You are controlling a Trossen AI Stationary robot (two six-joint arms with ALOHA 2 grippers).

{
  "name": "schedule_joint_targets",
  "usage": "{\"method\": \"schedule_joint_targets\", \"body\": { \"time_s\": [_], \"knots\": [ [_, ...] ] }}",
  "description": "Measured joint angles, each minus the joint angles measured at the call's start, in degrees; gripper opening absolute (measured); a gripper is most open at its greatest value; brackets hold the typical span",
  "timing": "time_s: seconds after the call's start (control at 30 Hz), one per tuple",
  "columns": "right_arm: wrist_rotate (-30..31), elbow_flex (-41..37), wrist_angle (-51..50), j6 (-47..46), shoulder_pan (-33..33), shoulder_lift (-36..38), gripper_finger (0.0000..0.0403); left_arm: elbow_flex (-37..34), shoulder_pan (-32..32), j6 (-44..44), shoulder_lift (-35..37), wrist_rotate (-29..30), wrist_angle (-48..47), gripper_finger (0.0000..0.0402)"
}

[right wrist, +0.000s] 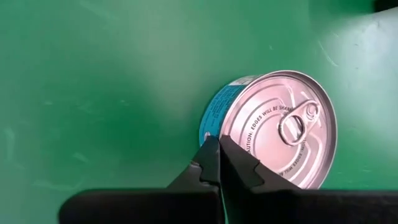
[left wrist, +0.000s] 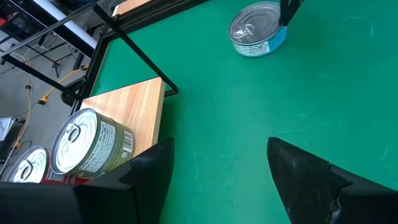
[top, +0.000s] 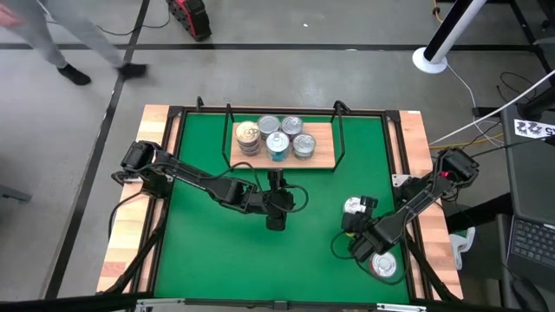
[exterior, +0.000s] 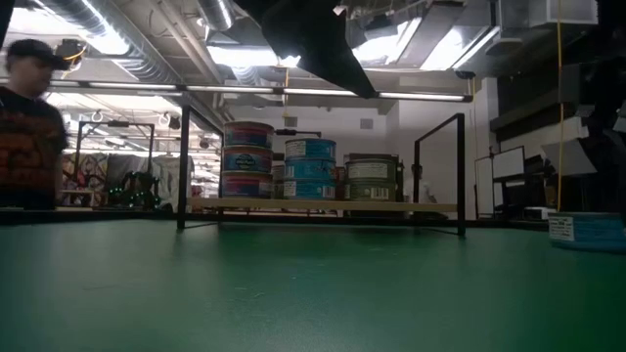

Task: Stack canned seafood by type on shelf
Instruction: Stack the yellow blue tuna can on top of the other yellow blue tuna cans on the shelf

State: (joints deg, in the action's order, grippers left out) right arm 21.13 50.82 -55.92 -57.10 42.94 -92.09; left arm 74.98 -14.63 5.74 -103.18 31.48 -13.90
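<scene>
Closest to the right wrist camera, the right gripper [right wrist: 219,163] has its two fingertips pressed together on the rim of a teal-sided tin [right wrist: 273,130] that lies on the green mat [top: 199,260] at the middle right, with another tin nearer the right front corner. Whether the fingertips actually touch the tin's wall is hard to judge from this angle, but they grip it by its rim. Farther in, the left gripper [left wrist: 214,168] hangs over the mat just in front of the shelf [top: 325,158] with its fingers spread wide and empty. Beyond it, the shelf's light-wood board carries other tins [top: 276,137] in several short stacks, a green-labelled one at the near corner and teal and red ones behind. A person [exterior: 29,122] stands in the room past the table. The risk from here, as I judge it, is that the closed fingers hold the teal tin just by its rim; pushing forward would only slide it toward the mat's edge, so the fingers must stay shut on the rim, or it may tip.
</scene>
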Motion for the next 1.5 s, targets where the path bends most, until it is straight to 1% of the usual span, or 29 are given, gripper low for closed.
{"method": "schedule_joint_targets", "body": {
  "time_s": [0.23,0.37,0.43,0.5,0.67,0.87,1.07,1.2,1.3,1.5],
  "knots": [
    [-0.1,1.94,1.65,0.52,0.0,0.0,0.0,-0.01,0.0,-0.01,0.0,-0.28,0.03,0.0253],
    [-0.16,2.52,5.65,2.3,0.0,0.04,0.0,-0.02,0.0,-0.02,0.0,-4.41,1.13,0.0253],
    [-0.24,2.68,7.75,3.37,-0.35,0.09,0.0,-0.02,-0.18,0.12,-0.16,-6.97,3.05,0.0253],
    [-0.46,2.69,10.47,3.88,-0.94,0.09,0.0,-0.02,-0.64,1.38,-0.63,-8.2,5.94,0.0253],
    [-1.79,2.72,16.84,7.92,-3.39,0.18,0.0,-0.02,-2.42,8.86,-3.8,-10.65,13.3,0.0253],
    [-5.36,2.74,24.46,12.48,-7.12,0.2,0.0,-0.02,-4.49,17.53,-8.98,-10.84,18.48,0.0253],
    [-9.79,2.76,31.9,15.23,-11.01,0.22,0.0,-0.02,-5.67,22.3,-13.74,-10.4,22.75,0.0253],
    [-12.69,2.76,35.49,15.63,-13.64,0.22,0.0,-0.02,-6.23,25.69,-15.9,-9.9,23.68,0.0253],
    [-14.66,2.76,37.32,15.64,-15.4,0.22,0.0,-0.02,-6.49,27.52,-17.06,-9.25,23.64,0.0253],
    [-18.48,2.76,40.85,15.63,-18.42,0.22,0.0,-0.02,-6.49,27.85,-18.4,-8.06,23.51,0.0253]
  ]
}}
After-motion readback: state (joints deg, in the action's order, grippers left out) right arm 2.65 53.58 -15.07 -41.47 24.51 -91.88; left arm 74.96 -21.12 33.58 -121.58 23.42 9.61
